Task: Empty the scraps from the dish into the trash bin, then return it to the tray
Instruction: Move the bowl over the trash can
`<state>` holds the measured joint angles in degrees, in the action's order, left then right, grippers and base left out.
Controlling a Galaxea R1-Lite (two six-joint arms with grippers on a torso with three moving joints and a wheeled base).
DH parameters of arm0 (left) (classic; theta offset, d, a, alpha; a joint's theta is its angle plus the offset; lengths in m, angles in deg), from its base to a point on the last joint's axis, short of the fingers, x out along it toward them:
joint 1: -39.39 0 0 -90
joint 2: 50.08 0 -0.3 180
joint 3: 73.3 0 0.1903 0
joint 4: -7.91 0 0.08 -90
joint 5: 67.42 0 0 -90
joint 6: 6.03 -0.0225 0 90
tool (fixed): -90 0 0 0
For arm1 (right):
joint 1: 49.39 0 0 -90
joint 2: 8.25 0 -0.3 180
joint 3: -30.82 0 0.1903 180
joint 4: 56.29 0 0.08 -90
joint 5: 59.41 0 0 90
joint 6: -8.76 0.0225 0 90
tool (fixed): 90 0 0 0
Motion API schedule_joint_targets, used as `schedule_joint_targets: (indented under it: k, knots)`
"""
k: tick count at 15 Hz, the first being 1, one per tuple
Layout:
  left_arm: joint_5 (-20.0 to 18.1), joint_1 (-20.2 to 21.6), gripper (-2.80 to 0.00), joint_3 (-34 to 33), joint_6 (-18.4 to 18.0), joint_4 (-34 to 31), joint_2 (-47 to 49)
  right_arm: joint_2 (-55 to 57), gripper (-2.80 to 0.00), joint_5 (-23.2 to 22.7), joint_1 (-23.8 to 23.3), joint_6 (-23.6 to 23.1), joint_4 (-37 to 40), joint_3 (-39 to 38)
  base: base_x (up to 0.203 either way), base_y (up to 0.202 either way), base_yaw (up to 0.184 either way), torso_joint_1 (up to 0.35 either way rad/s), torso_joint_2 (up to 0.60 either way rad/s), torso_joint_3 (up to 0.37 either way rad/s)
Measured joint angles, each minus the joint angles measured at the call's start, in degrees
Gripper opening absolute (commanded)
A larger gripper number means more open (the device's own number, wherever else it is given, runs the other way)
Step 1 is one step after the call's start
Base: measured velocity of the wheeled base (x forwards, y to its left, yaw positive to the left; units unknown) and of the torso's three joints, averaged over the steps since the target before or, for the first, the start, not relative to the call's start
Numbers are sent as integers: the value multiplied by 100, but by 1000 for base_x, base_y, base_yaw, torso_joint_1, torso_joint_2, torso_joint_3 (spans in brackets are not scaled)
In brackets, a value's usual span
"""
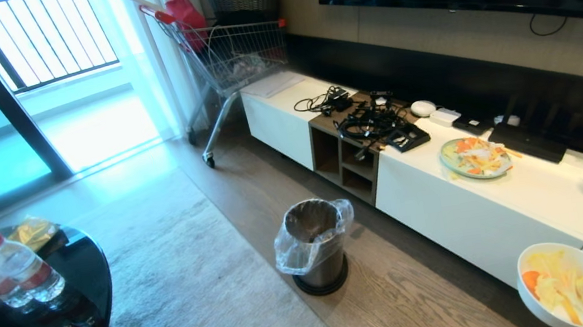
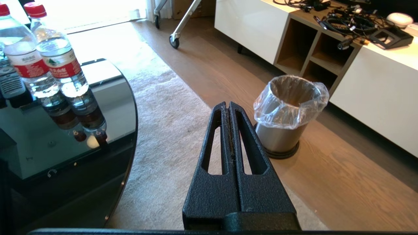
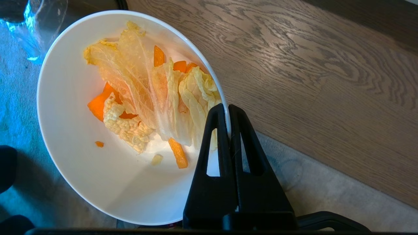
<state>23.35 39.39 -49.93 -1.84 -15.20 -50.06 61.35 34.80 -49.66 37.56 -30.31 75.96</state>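
Between the clenched jaws of the right gripper [image 3: 228, 109] sits the rim of the round, deep white bowl [image 3: 78, 153], pinched at one edge so the whole dish hangs out to the left of the fingertips over the wooden floor and the pale rug. Its load — pale yellow cabbage leaves and orange carrot pieces [image 3: 153, 98] — is heaped on the side nearest the jaws. The small cylindrical dark metal bin with its clear bag folded over the rim [image 1: 316, 244] stands on the floor well ahead of the bowl, apart from it, beside the long white cabinet [image 1: 444, 211].

The step in hand looks like the carry to the bin. A one-edge grip on a loaded bowl will likely want to swing, so a level, unhurried carry seems wise, with no tipping until the bowl's far lip is over the bin's mouth. Pouring away from the jaws should let the scraps slide across the bowl and off the far lip; the leaves may cling, so a steep tilt could be needed.

The left gripper [image 2: 227, 106] hangs idle with its jaws pressed together on nothing, the bin just beyond its tips. No black tray shows in any view.
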Motion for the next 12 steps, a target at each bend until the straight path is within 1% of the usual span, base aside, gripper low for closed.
schedule_joint_targets:
  k: [8,9,12]
  knots:
    - [0,0,-280,0,-8,3,0,2,-280,-2,0,-5,0,-13,184,0,2,3,1,3]
    - [0,0,-280,0,-9,3,0,2,-280,-2,2,-7,-2,-13,115,0,3,12,5,-1]
    - [0,0,-280,0,-1,3,0,-3,-280,7,16,-11,3,-2,0,0,0,0,0,0]
